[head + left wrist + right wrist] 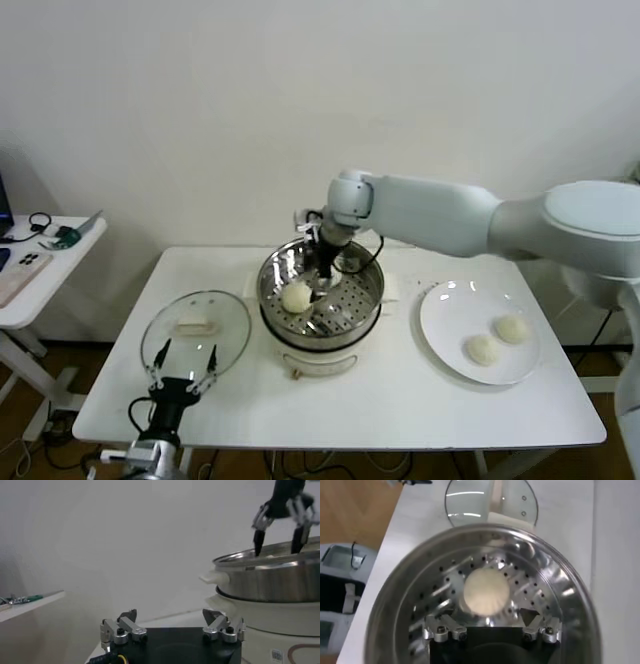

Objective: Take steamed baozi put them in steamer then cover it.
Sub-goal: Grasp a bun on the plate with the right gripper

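Right pincer (pixel 323 283) is inside the steamer (pixel 365 310) at frame centre, fingers spread, gripping nothing. One baozi (pixel 297 297) sits on the perforated floor beside it; another two (pixel 483 349) wait on the plate (pixel 440 300) at right. Cover (pixel 196 327) lies lower left on the worktop. Left pincer (pixel 182 372) idles spread by it. Risk: lifting out, a finger clips the baozi or the rim.

Plain off-white wall (pixel 200 110) behind a white table (pixel 380 400), with a smaller white side table (pixel 40 270) on slanted legs just left of it bearing a phone (pixel 20 272) and small green-black gear (pixel 62 236), brown floor (pixel 30 420) and loose cables (pixel 300 465) showing beneath.
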### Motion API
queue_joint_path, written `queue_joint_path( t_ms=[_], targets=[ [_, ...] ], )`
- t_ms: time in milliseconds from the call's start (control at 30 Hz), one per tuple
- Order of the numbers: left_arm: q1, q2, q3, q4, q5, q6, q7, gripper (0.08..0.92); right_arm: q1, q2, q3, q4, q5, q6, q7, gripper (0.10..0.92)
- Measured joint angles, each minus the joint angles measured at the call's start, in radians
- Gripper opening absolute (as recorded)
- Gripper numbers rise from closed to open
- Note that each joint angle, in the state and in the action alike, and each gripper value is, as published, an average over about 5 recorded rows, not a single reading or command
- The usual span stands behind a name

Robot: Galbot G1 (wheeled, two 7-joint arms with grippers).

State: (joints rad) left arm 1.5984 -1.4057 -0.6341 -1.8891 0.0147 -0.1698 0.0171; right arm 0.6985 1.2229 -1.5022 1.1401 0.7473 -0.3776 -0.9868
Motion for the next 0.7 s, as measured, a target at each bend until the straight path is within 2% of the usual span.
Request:
queue_joint_path(
  t_ms=[367, 700],
  targets=[
    [-0.014, -0.002, 0.004, 0.003, -0.004, 0.011, -0.003, 0.823, 0.139, -0.323, -0.093, 0.187, -0.116, 0.074, -0.060, 0.823],
    [0.009, -0.015, 0.007, -0.046, 0.012, 0.023, -0.003, 0.823, -0.041, -0.588, 0.023, 0.228, -0.329, 0.118, -0.093, 0.823]
  ],
)
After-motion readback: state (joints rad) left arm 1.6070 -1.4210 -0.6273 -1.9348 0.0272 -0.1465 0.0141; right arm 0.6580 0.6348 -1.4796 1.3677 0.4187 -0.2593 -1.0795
